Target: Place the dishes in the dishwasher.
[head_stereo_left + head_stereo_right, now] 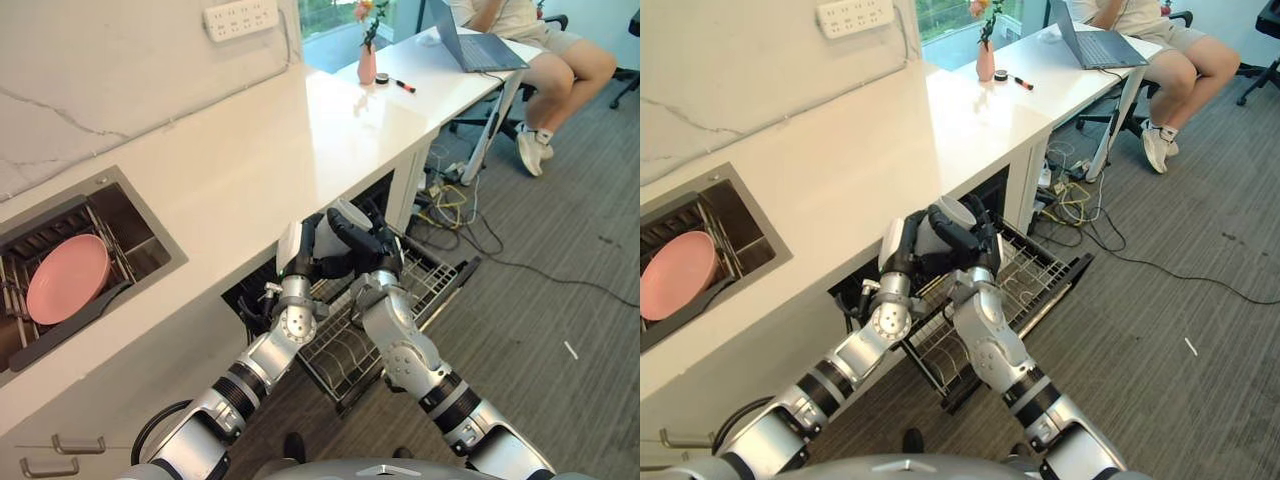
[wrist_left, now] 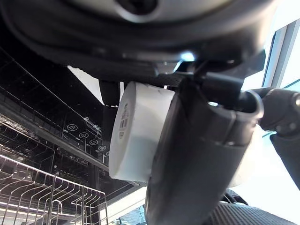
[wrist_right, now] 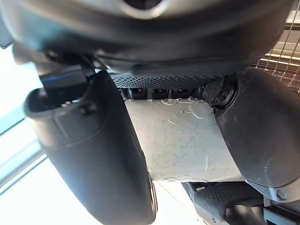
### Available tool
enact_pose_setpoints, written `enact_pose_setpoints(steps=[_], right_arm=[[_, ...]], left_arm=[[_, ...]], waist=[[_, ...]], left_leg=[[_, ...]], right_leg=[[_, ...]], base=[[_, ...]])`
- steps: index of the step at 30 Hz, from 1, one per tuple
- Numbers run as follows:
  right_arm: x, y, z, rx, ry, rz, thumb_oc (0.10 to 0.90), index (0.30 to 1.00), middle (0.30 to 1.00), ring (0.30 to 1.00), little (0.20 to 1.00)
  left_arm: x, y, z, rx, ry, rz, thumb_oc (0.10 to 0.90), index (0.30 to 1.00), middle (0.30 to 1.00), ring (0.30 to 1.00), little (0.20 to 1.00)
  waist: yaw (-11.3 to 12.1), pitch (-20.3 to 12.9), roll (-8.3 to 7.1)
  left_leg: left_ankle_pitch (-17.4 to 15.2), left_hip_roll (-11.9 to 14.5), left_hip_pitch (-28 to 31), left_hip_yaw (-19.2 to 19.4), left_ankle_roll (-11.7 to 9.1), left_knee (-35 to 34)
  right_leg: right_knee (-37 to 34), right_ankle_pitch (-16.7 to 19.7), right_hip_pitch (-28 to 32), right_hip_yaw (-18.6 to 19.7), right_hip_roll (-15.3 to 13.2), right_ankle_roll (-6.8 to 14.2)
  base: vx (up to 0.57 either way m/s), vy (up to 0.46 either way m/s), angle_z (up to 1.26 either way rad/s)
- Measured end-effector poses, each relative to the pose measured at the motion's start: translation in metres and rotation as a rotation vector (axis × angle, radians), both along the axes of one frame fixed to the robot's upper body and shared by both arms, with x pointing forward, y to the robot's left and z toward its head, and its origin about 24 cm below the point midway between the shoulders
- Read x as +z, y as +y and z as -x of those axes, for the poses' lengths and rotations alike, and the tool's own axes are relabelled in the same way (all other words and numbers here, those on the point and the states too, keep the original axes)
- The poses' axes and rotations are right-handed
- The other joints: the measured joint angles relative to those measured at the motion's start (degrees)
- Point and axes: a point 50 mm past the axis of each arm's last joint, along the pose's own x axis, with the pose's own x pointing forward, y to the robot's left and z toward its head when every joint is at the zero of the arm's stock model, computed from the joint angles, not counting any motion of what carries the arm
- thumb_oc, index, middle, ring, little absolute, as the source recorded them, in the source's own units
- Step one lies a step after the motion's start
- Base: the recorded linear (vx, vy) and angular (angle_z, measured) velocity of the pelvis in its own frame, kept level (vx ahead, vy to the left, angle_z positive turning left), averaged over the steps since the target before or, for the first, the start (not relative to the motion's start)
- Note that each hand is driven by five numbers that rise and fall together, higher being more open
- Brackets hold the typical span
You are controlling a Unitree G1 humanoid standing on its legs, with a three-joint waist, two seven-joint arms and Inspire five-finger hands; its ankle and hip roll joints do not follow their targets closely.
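Here both hands meet over the pulled-out dishwasher rack (image 1: 395,300), a wire basket drawn from under the white desk (image 1: 250,160). The left hand (image 1: 300,250) and the right hand (image 1: 362,248) both curl round one white bowl (image 1: 335,228), which hangs above the rack without touching the wires. In the left wrist view the bowl (image 2: 136,136) sits on its side between the dark fingers, its base toward the rack. In the right wrist view a scuffed white surface, seemingly the same bowl, sits between the thumb and the fingers. The part of the rack beneath the hands looks bare of dishes. Well off to the left hand's side, a sink (image 1: 140,235) is sunk into the desk and holds a pink plate (image 1: 67,277) leaning in a dark rack. Far beyond the hands, the desk carries a pink vase (image 1: 367,62) with flowers and a laptop (image 1: 475,45), where a person (image 1: 540,50) sits.
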Motion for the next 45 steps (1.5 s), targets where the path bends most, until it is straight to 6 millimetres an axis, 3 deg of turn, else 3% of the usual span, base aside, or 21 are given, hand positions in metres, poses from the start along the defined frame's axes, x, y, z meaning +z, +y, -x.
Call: enact_pose_setpoints(steps=[9,10,11,12,13,19,35,36,45], right_arm=[[-0.002,-0.001,0.0,-0.021,0.003,-0.019,0.8,0.9,0.9,0.9,0.9],[-0.003,-0.001,0.0,-0.017,0.006,-0.021,0.717,0.775,0.775,0.775,0.775],[-0.003,-0.001,0.0,-0.016,0.015,-0.036,0.467,0.401,0.401,0.401,0.401],[-0.004,-0.001,0.0,-0.015,0.019,-0.037,0.417,0.326,0.326,0.326,0.326],[-0.005,-0.001,0.0,-0.013,0.019,-0.035,0.4,0.3,0.3,0.3,0.3],[-0.016,-0.004,0.0,-0.013,0.035,0.035,0.4,0.3,0.3,0.3,0.3],[-0.012,-0.008,-0.002,-0.051,0.011,0.065,0.4,0.3,0.3,0.3,0.3],[-0.012,-0.009,-0.003,-0.06,0.004,0.086,0.4,0.3,0.3,0.3,0.3],[-0.008,-0.023,-0.008,-0.146,-0.013,0.155,0.4,0.3,0.3,0.3,0.3]], left_arm=[[0.0,-0.001,0.0,-0.018,-0.015,-0.038,0.4,0.3,0.3,0.3,0.3],[0.0,-0.001,0.0,-0.019,-0.014,-0.041,0.4,0.3,0.3,0.3,0.3],[0.0,-0.001,0.0,-0.022,-0.014,-0.05,0.4,0.3,0.3,0.3,0.3],[0.0,-0.001,0.0,-0.026,-0.015,-0.061,0.4,0.3,0.3,0.3,0.3],[0.0,0.0,0.0,-0.029,-0.013,-0.066,0.4,0.3,0.3,0.3,0.3],[-0.001,0.0,-0.001,-0.055,-0.002,-0.118,0.4,0.3,0.3,0.3,0.3],[0.004,-0.004,-0.004,-0.077,-0.011,-0.115,0.403,0.305,0.305,0.305,0.305],[0.004,-0.006,-0.004,-0.089,-0.007,-0.112,0.8,0.9,0.9,0.9,0.9],[0.011,-0.016,-0.008,-0.199,-0.024,-0.169,0.8,0.9,0.9,0.9,0.9]], waist=[[0.2,-0.2,0.33],[0.2,-0.2,0.33],[0.2,-0.2,0.32],[0.2,-0.3,0.31],[0.2,-0.3,0.31],[0.5,-0.3,0.28],[0.4,-0.3,0.26],[0.5,-0.3,0.26],[0.4,-0.3,0.26]], left_leg=[[0.0,0.0,0.0,-0.3,0.0,0.0],[0.0,0.0,0.0,-0.3,0.0,0.0],[0.0,0.0,0.0,-0.3,0.0,0.0],[0.0,0.0,0.0,-0.3,0.0,0.0],[0.0,0.0,0.0,-0.3,0.0,0.0],[0.1,-0.1,0.0,-0.6,0.0,0.0],[0.1,-0.1,0.2,-0.8,0.0,0.0],[0.1,-0.1,0.2,-0.9,0.0,0.0],[0.4,-0.3,-0.2,-2.5,0.0,0.0]], right_leg=[[0.0,0.0,0.1,-0.4,0.0,0.0],[0.0,0.0,0.1,-0.4,0.0,0.0],[0.0,0.0,0.1,-0.4,0.0,0.0],[0.0,0.0,0.1,-0.4,0.0,0.0],[0.0,0.0,0.1,-0.4,0.0,0.0],[0.0,0.0,0.4,-0.6,0.0,0.0],[0.0,0.0,0.8,-0.9,0.0,0.0],[0.0,-0.1,0.9,-1.0,0.0,0.0],[0.0,-0.3,1.5,-2.6,0.0,-0.1]], base=[[0.0,0.0,0.0],[0.0,0.0,0.0],[0.0,0.0,0.0],[0.0,0.0,0.0],[0.0,0.0,0.0],[0.0,-0.001,0.01],[0.0,0.0,0.0],[0.0,0.0,0.0],[-0.01,-0.011,0.09]])
